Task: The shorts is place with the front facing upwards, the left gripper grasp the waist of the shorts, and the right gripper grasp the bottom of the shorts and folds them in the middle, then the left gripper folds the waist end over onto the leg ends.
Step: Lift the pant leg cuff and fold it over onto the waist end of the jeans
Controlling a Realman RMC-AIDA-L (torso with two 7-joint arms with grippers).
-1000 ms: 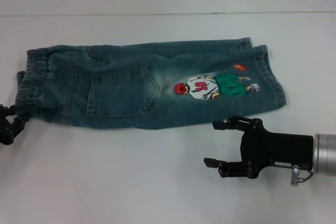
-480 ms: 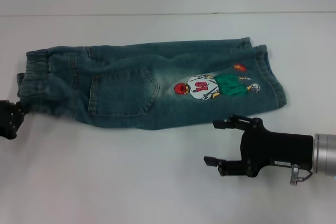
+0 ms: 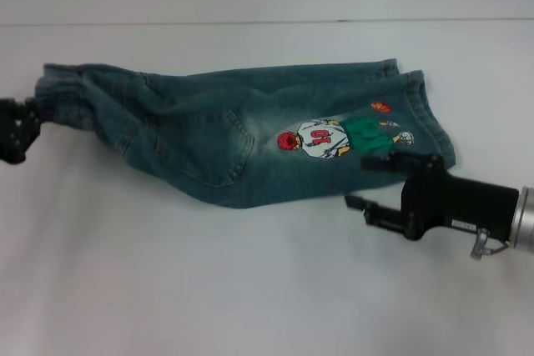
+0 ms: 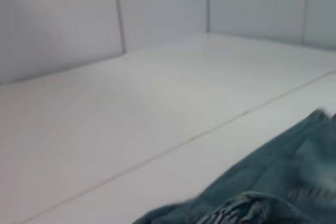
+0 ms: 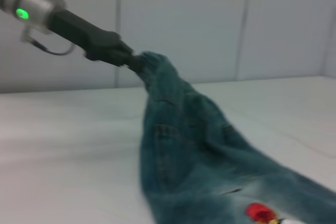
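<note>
shorts (image 3: 250, 135) lie on table (image 3: 250, 289), waist (image 3: 62, 93) pinched and raised by left gripper (image 3: 25, 122) | right gripper (image 3: 380, 181) spread beside leg ends (image 3: 430, 118), nothing held | risk: unanchored hems dragged, fold skewed

left gripper (image 5: 130, 60) clamping waist (image 5: 153, 64), shorts (image 5: 199, 166) lifted
</note>
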